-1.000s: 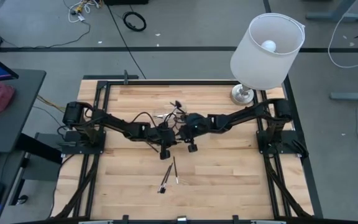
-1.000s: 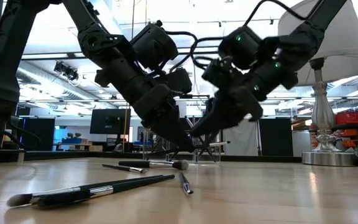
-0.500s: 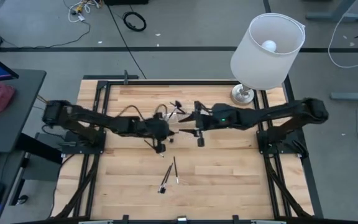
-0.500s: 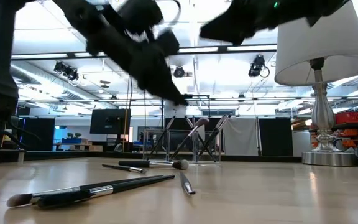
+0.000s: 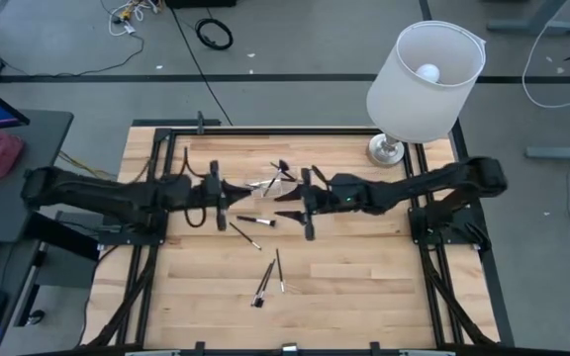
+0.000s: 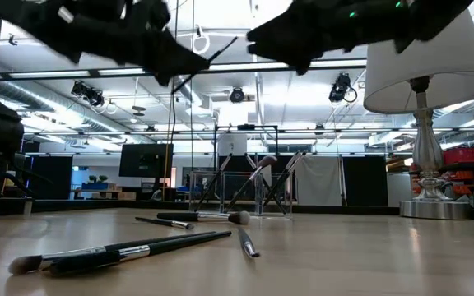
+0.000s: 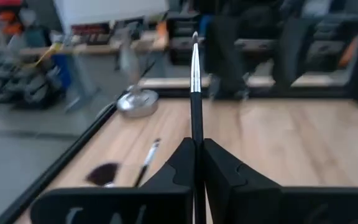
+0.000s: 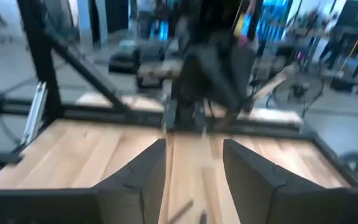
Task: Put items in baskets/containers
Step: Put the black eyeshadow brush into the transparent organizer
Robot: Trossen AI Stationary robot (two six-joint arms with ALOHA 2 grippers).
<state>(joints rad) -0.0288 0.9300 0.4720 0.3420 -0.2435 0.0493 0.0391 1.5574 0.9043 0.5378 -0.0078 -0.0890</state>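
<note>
Pulled back leftward since a second ago, the left gripper (image 7: 197, 163) pinches a thin dark-handled makeup brush (image 7: 195, 93), next needing carriage to the clear plastic cup (image 6: 273, 196); the right gripper (image 8: 192, 165) hovers with fingers spread, empty.

The clear cup (image 5: 283, 183) is showing too small in the high view to count its brushes. Motion blur is smearing the right wrist view, and both arms are running off the low view's top edge.

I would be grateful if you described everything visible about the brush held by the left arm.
The brush is thin, with a dark straight handle, a silver ferrule and a small dark pointed tip. The left gripper is shut on its handle, jaws pressed against both sides, so that the bristle end sticks out forward beyond them. It is lifted off the table, touching nothing but the jaws. The low view shows it as a slim tilted rod high above the wood.
</note>
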